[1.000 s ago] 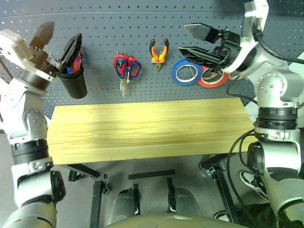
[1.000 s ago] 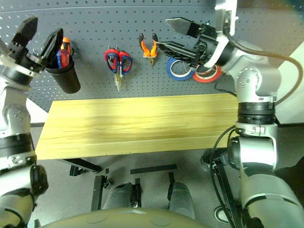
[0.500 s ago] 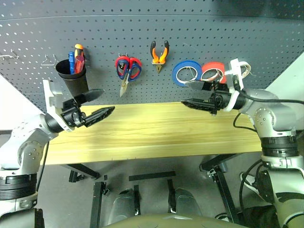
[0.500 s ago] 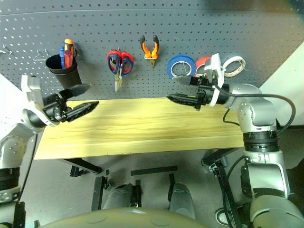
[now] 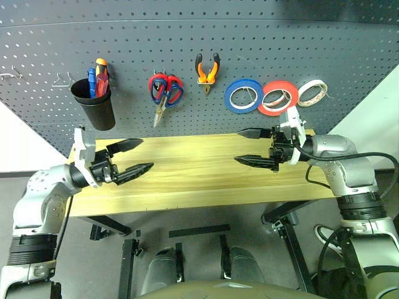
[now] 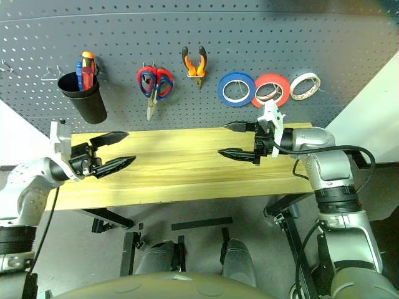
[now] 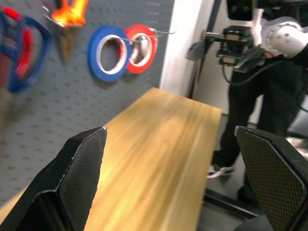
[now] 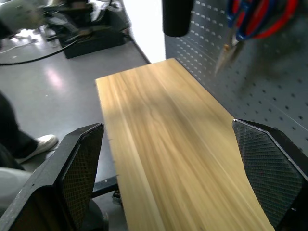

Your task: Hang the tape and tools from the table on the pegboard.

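Observation:
On the dark grey pegboard (image 5: 187, 43) hang the blue tape (image 5: 244, 95), the orange-and-black pliers (image 5: 208, 70) and scissors (image 5: 165, 90) with red and dark blue handles bunched together. A blue-handled screwdriver (image 5: 91, 80) stands in a black cup (image 5: 95, 107) on the board. My left gripper (image 5: 146, 154) hovers open over the left end of the wooden table (image 5: 193, 171), pointing right. Over the table's right end, my right gripper (image 5: 237, 146) is open and points left. Neither holds anything.
A red-orange roll (image 5: 278, 97) and a cream roll (image 5: 312, 92) hang right of the blue tape. A red-and-yellow screwdriver (image 5: 101, 71) shares the cup. Wire hooks (image 5: 61, 78) sit at the board's far left. A person's dark trousers and shoe (image 7: 219, 169) show beyond the table's right end.
Both arms have come down from pegboard height to well above the table. The fingers of both stayed open and empty. The hung things have not moved.

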Action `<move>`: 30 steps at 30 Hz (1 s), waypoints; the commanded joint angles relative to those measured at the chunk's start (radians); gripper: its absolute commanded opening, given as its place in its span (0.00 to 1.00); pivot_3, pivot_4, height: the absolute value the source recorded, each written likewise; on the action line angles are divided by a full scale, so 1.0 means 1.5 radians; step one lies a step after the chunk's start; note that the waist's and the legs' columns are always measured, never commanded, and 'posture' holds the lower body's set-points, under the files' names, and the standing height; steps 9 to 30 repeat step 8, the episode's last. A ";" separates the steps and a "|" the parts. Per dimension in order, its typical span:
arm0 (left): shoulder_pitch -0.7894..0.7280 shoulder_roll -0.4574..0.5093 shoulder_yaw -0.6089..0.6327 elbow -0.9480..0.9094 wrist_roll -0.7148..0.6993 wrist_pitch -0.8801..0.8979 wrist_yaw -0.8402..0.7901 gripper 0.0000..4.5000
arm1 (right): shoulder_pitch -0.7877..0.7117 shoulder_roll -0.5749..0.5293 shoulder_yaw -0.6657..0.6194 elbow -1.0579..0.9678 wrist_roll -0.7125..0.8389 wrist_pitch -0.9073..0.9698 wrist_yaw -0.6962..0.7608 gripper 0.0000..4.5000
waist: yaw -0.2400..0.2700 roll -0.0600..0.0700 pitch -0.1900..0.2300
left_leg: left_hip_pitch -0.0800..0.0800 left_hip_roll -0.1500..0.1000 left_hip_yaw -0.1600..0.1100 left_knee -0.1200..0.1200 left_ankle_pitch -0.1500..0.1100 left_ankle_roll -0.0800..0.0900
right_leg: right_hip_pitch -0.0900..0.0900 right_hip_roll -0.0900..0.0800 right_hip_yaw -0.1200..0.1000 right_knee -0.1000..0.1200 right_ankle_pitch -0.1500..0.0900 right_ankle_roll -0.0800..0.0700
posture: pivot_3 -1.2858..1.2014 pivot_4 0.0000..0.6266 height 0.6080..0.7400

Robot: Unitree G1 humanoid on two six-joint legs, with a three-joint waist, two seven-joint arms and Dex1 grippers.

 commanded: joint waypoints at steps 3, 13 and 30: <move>0.033 -0.012 0.029 -0.030 -0.002 -0.016 0.018 1.00 | -0.032 -0.007 0.002 -0.006 -0.004 -0.015 0.022 1.00 | 0.001 0.000 0.000 | 0.000 0.000 0.000 0.000 0.000 0.000 | 0.000 0.000 0.000 0.000 0.000 0.000 | 0.53 0.26 0.99; 0.056 -0.013 0.032 -0.030 0.004 -0.032 0.013 1.00 | -0.046 -0.002 0.005 -0.005 -0.003 -0.012 0.023 1.00 | 0.003 0.000 0.000 | 0.000 0.000 0.000 0.000 0.000 0.000 | 0.000 0.000 0.000 0.000 0.000 0.000 | 0.53 0.23 0.99; 0.056 -0.013 0.032 -0.030 0.004 -0.032 0.013 1.00 | -0.046 -0.002 0.005 -0.005 -0.003 -0.012 0.023 1.00 | 0.003 0.000 0.000 | 0.000 0.000 0.000 0.000 0.000 0.000 | 0.000 0.000 0.000 0.000 0.000 0.000 | 0.53 0.23 0.99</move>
